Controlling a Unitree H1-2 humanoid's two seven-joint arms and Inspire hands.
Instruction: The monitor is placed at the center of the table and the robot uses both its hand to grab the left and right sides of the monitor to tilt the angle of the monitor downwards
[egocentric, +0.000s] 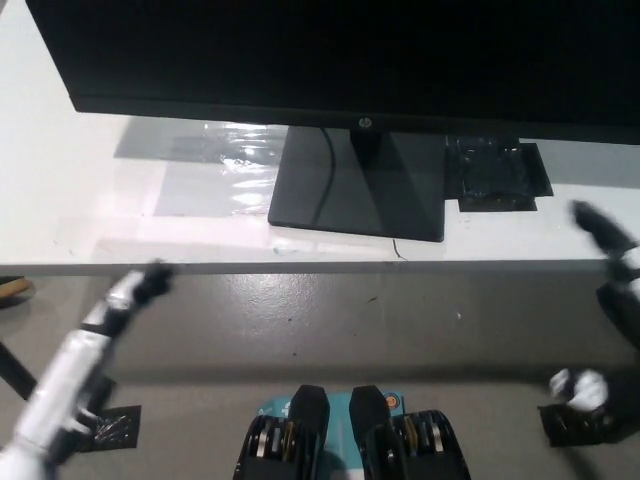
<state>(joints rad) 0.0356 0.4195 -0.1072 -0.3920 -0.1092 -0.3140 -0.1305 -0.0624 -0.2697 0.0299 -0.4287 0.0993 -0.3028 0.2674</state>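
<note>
While monitor (340, 55) on table, both hands (135, 290) low, apart from it.

Monitor (340, 55): black screen and bezel, small silver logo on lower edge; black glossy base (357, 185). Table (70, 190): white, with a clear shiny film patch (215, 180) and a black taped patch (497, 175). Floor (330, 320): grey. Left hand (135, 290): white with dark fingertips. Right hand (605, 235): black and white.
</note>
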